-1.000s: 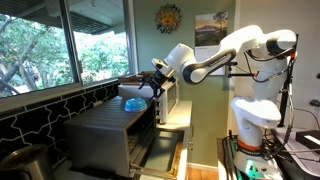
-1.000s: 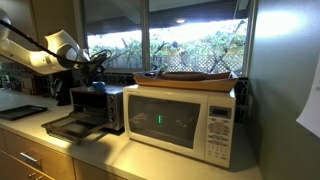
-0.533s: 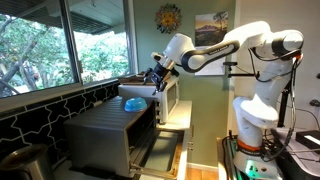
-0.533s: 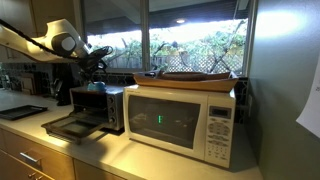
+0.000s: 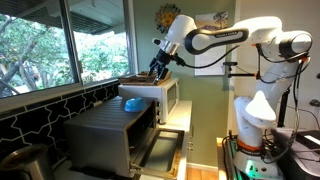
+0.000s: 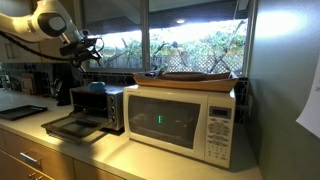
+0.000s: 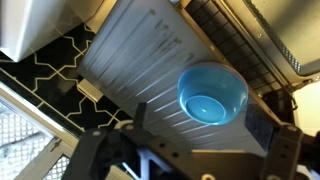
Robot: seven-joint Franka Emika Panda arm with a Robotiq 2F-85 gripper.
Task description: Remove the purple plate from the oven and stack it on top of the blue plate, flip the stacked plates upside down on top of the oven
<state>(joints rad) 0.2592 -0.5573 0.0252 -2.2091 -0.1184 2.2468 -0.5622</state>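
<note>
My hand [image 7: 190,152] hangs wide open and empty over the oven [image 7: 140,60]. The blue plate [image 7: 212,95] looks light, hard and slippery; I would pinch its rim.

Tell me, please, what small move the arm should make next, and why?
Probably raise the open gripper up and away from the oven: it hovers empty above the blue plate on the oven top, and no purple plate shows yet.
</note>
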